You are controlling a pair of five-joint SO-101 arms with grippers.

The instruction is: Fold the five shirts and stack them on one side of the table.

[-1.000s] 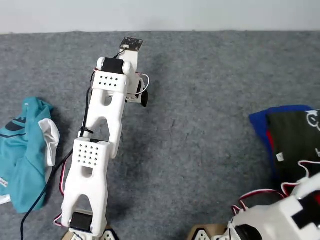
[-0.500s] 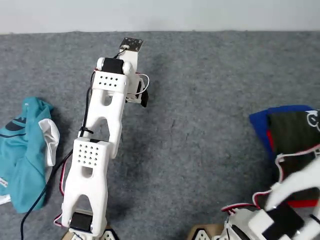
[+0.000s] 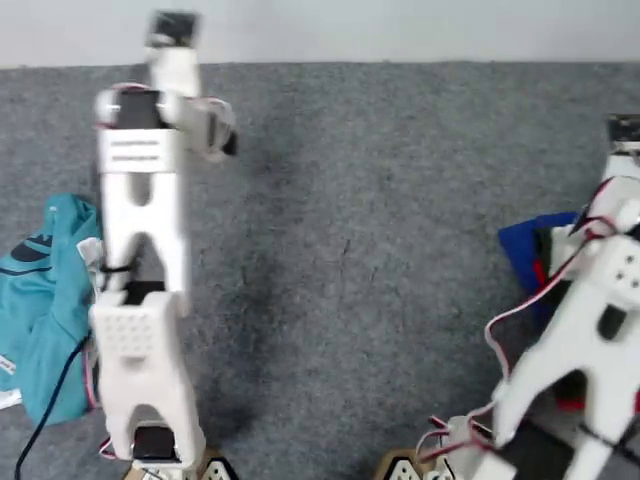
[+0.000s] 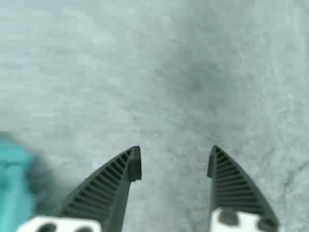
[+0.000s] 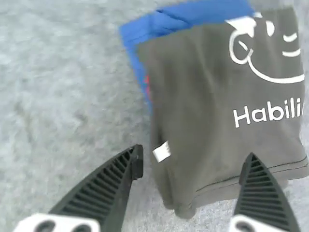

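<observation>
A grey table (image 3: pixel 400 200) carries a crumpled teal shirt (image 3: pixel 42 310) and, well apart, a folded shirt stack (image 5: pixel 217 111).

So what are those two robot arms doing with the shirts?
Their job is to fold shirts and stack them. The right gripper hangs open over a dark shirt, which lies folded on top of a blue shirt at one side of the grey table. The left gripper is open too, above bare table, holding nothing. A teal shirt lies crumpled at the other side, not yet folded.
</observation>
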